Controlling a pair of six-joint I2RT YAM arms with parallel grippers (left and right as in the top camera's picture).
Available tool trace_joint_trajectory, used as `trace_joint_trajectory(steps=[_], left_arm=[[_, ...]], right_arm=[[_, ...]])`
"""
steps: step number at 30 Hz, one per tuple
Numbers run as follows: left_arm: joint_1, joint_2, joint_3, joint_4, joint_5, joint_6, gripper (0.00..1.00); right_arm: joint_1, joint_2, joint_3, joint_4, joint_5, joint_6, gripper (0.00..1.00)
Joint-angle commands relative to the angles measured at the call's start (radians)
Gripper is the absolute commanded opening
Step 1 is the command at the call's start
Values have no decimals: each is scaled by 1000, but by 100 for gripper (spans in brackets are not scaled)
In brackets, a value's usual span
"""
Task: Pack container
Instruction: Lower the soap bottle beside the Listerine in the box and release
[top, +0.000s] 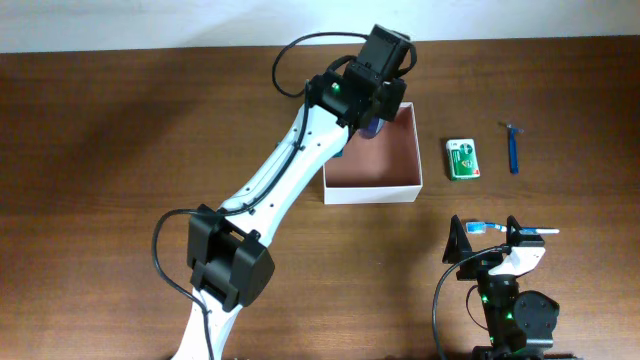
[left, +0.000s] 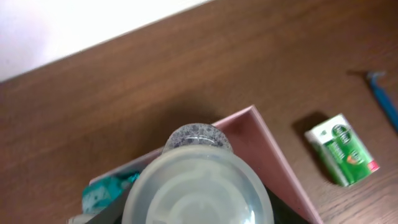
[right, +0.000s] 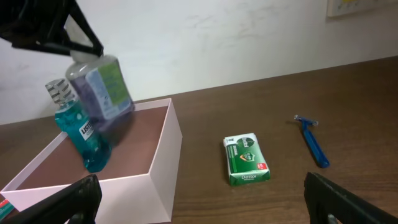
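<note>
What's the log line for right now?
left gripper: shut on purple bottle, tilted over container | teal bottle: in container | right gripper: open | green box, razor: on table

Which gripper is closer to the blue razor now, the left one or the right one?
Right. The right gripper is open, toward the near table edge from the razor. The left gripper holds a bottle over the container, farther off, past the green box.

I read container (top: 372, 191) white-walled, pinkish-brown inside. I see teal mouthwash bottle (right: 84, 134), clear cap. Then purplish bottle (right: 102, 93), green label. Packet (top: 462, 159) green, white, red edge. Razor (top: 513, 148) blue. Table (top: 120, 130) dark brown, wood-grained.
</note>
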Motion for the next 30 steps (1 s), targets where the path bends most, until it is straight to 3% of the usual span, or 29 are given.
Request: trace_joint_trajectory(steps=[1, 30], left_arm=[[-1, -11, 31, -9, -46, -9, 8], [39, 74, 31, -43, -27, -63, 13]], right_arm=[[9, -11, -9, 0, 9, 6, 98], [9, -11, -9, 0, 9, 6, 98]])
